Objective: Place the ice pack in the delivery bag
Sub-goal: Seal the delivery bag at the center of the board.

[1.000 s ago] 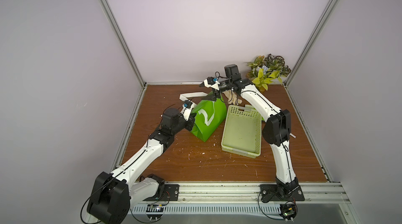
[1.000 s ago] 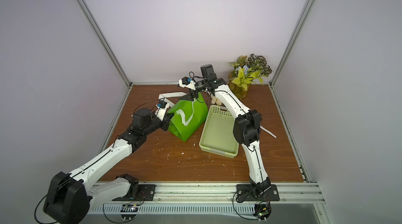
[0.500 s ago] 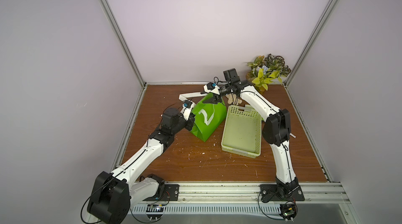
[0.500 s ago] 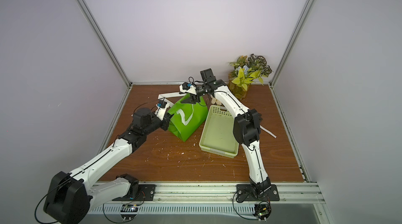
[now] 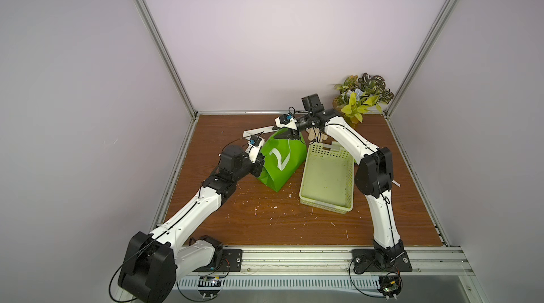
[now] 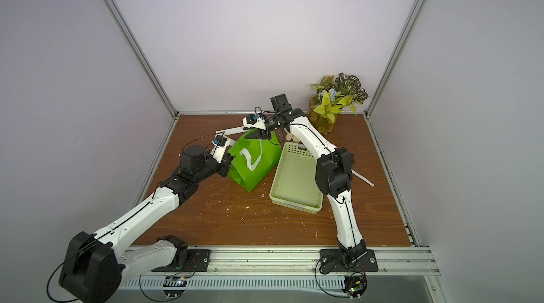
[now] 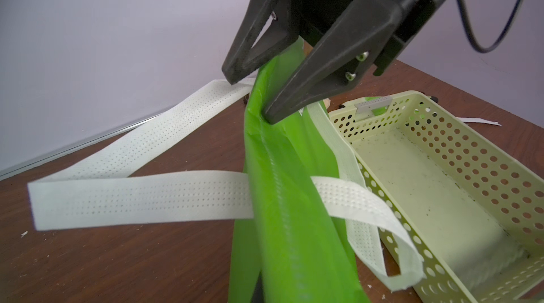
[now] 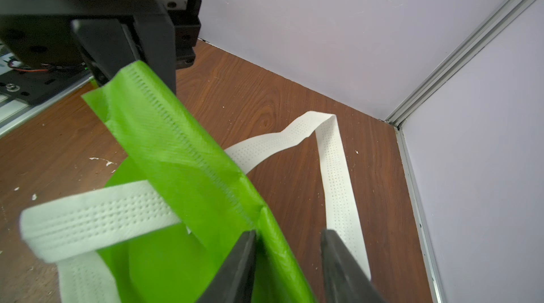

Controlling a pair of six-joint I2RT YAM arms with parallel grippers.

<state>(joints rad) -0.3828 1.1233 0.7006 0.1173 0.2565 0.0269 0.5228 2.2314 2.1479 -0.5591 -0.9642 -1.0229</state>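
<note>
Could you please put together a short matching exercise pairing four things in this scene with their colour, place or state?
Things:
1. delivery bag
2. basket
3. plant
4. left gripper

Descriptions:
A. shut on the bag's edge
B. in the far corner, on the robot's right
C. bright green with a white mark
D. pale green with perforated walls

Pairs: 1-C, 2-D, 3-B, 4-A
</note>
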